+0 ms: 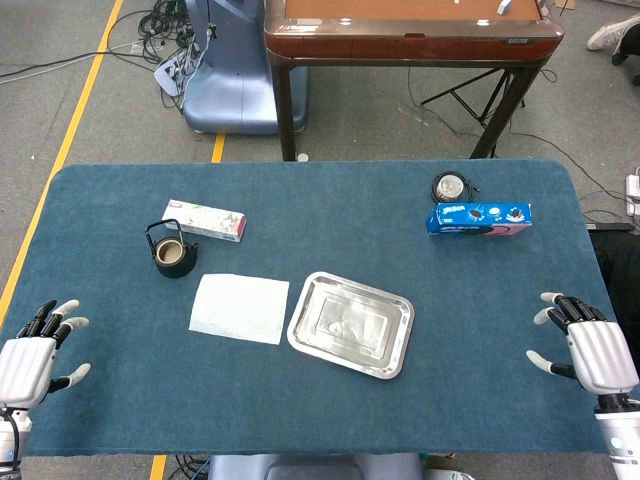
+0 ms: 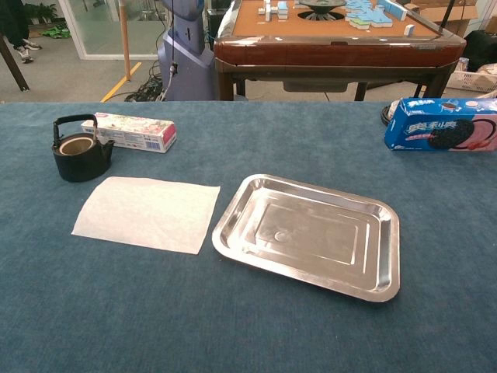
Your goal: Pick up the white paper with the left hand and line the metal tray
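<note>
White flat paper sheet (image 1: 240, 308) lies on the blue counter (image 1: 320, 200), just left of the shiny metal tray (image 1: 351, 324). Left hand (image 1: 28, 360) and right hand (image 1: 590, 345) hover near the counter's side edges, fingers (image 1: 62, 308) spread, holding nothing.

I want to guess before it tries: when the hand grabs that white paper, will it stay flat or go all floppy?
Probably floppy: the white paper looks very thin and lies flat on the table. It likely weighs almost nothing, so it may droop or flutter. Lying flush on the cloth, its edge could be hard to catch.
</note>
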You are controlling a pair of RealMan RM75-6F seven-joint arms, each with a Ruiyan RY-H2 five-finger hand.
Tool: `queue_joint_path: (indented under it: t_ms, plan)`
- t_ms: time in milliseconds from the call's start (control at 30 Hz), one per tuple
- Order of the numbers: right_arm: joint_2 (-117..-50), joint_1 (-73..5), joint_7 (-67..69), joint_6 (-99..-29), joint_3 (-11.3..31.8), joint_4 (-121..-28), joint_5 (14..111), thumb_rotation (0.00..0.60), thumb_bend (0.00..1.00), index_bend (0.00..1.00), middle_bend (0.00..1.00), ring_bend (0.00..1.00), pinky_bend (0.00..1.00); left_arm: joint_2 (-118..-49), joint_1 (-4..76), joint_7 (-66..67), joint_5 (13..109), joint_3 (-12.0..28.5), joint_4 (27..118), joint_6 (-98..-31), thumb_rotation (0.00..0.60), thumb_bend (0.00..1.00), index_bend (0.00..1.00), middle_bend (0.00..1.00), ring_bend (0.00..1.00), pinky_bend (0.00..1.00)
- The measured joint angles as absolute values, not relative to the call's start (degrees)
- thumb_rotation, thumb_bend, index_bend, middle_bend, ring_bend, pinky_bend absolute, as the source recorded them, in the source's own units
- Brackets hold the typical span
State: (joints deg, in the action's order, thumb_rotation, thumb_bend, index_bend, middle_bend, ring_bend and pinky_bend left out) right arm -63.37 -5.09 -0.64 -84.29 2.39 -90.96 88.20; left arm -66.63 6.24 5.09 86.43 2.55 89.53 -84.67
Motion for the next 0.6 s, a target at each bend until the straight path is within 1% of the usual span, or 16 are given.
queue_joint_path:
  t_ms: [67, 167, 467, 600]
  plan:
    - [-63.4, -5.2, -0.4, -84.1, 2.3, -90.7, 88.5, 0.600, 0.16, 0.45, 0.28, 0.24, 0.33, -66.9, 6.2, 4.7, 86.5, 2.6, 89.0, -85.0, 0.600, 0.14, 0.32, 0.18, 0.09, 0.29]
    - [-63.3, -5.7, 0.0, -83.1, 2.1, -90.6, 88.7, 0.600, 0.20, 0.45, 0.28, 0.24, 0.31, -67.2, 6.1, 4.3, 86.6, 2.7, 88.2, -85.4, 0.600, 0.14, 0.33, 0.18, 0.09, 0.31]
    - [-64.0, -7.0, 0.5, -80.7, 2.2, -89.7, 88.0, 0.600, 0.20, 0.45, 0.30, 0.24, 0.31, -67.6, 5.5, 2.4, 87.3, 3.0, 87.0, -87.7, 0.600, 0.14, 0.31, 0.18, 0.16, 0.37]
    - [-64.2, -7.1, 0.7, -80.5, 2.3, -89.6, 87.7, 0.600, 0.20, 0.45, 0.31, 0.24, 0.31, -67.7, 5.7, 2.1, 88.0, 3.0, 87.1, -87.8, 0.600, 0.14, 0.31, 0.18, 0.17, 0.38]
